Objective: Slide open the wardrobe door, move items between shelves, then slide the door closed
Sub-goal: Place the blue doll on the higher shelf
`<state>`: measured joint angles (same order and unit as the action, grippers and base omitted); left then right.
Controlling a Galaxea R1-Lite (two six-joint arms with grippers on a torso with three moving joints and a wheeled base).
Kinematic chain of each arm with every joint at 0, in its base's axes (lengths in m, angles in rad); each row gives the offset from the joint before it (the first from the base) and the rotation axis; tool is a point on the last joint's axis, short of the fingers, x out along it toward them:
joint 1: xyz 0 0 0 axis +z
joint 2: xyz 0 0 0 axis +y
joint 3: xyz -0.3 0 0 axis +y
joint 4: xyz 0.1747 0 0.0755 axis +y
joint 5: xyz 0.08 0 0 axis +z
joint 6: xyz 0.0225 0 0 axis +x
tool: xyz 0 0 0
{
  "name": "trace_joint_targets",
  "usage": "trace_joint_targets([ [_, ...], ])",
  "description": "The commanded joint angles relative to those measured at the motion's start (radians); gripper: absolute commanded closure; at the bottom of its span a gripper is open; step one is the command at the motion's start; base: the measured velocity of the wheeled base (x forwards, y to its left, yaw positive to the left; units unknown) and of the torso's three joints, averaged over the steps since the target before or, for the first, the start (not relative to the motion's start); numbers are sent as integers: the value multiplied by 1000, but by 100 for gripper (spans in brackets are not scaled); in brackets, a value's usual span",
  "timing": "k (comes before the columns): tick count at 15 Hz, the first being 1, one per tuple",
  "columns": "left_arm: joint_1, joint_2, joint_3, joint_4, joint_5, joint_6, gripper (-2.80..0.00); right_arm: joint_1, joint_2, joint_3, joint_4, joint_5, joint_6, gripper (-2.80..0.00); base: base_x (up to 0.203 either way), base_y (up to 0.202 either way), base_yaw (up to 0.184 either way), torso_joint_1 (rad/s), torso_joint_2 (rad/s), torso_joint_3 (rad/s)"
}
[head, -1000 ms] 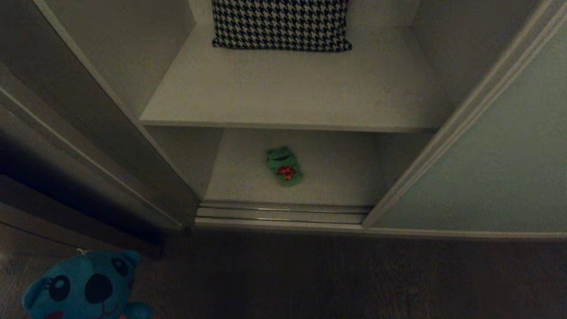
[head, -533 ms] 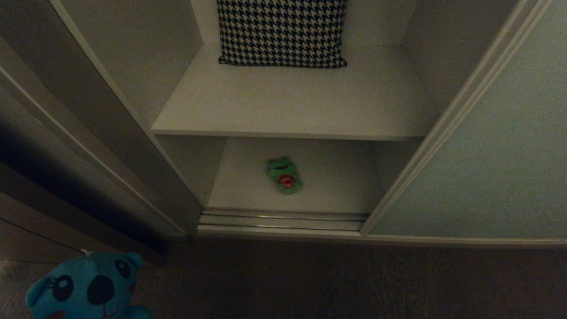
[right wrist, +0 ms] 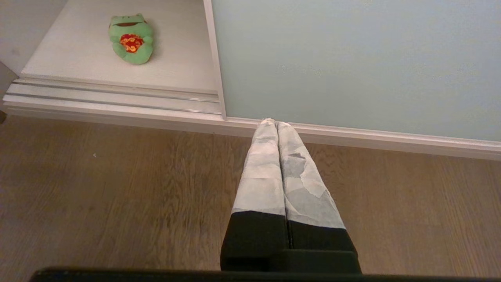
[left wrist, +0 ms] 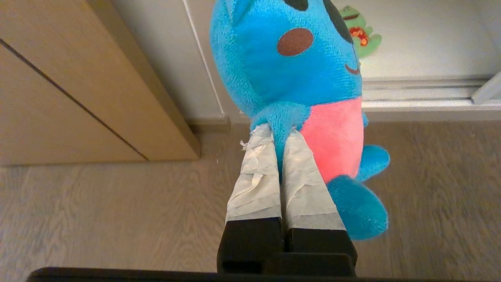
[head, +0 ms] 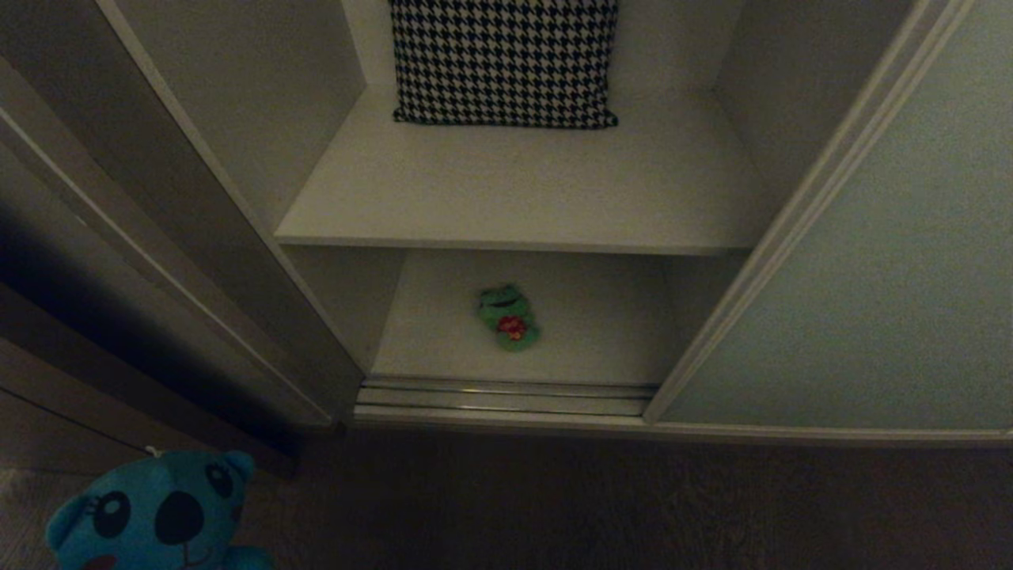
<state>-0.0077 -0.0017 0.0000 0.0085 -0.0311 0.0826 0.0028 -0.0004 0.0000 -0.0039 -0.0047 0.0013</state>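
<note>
Tape-wrapped fingers of the left gripper [left wrist: 274, 131] pinch the blue plush toy [left wrist: 297, 78] above the floor [left wrist: 98, 219]; the head view shows only its head. The right gripper [right wrist: 276, 123], pressed together, holds nothing, facing the sliding wardrobe door [right wrist: 352, 58]. The green frog [head: 506, 318] lies mid-way along the bottom shelf [head: 601, 332], beneath the houndstooth cushion [head: 506, 59].

The pale grey-green matte sliding wardrobe door [head: 870, 261] is seen slid aside, right of the plain white lower shelf [head: 601, 332]. On that shelf a small green plush frog [head: 506, 318] lies face-up. A blue plush toy with a pink belly [left wrist: 297, 78] is gripped by the left end effector [left wrist: 274, 135].
</note>
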Motion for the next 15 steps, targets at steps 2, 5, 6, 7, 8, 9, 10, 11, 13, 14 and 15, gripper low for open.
trace_joint_targets([
  [2, 0, 2, -6, -48, 0, -4, 0, 0, -3, 0, -1, 0, 0, 0, 0, 0, 0, 0, 0, 0],
  [5, 0, 3, -94, -73, -3, -6, 0, 0, -1, 0, -1, 0, 0, 0, 0, 0, 0, 0, 0, 0],
  [6, 0, 7, -142, -50, -7, -6, 0, 0, -3, 0, -1, 0, 0, 0, 0, 0, 0, 0, 0, 0],
  [7, 0, 15, -194, -21, -18, -7, 0, 0, -2, 0, -1, 0, 0, 0, 0, 0, 0, 0, 0, 0],
  [8, 0, 35, -240, 0, -34, -7, 0, 0, -3, 0, -1, 0, 0, 0, 0, 0, 0, 0, 0, 0],
  [9, 0, 87, -278, 4, -45, -9, 0, 0, -3, 0, -1, 0, 0, 0, 0, 0, 0, 0, 0, 0],
  [10, 0, 158, -321, 0, -51, -15, 0, 0, -1, 0, -1, 0, 0, 0, 0, 0, 0, 0, 0, 0],
  [11, -1, 239, -374, -12, -54, -28, 0, 0, -2, 0, -1, 0, 0, 0, 0, 0, 0, 0, 0, 0],
  [13, -1, 427, -500, -65, -57, -59, 0, 0, -3, 0, -1, 0, 0, 0, 0, 0, 0, 0, 0, 0],
  [14, -1, 518, -559, -101, -59, -69, 0, 0, -3, 0, -1, 0, 0, 0, 0, 0, 0, 0, 0, 0],
  [15, -2, 612, -619, -141, -63, -76, 0, 0, -3, 0, -1, 0, 0, 0, 0, 0, 0, 0, 0, 0],
])
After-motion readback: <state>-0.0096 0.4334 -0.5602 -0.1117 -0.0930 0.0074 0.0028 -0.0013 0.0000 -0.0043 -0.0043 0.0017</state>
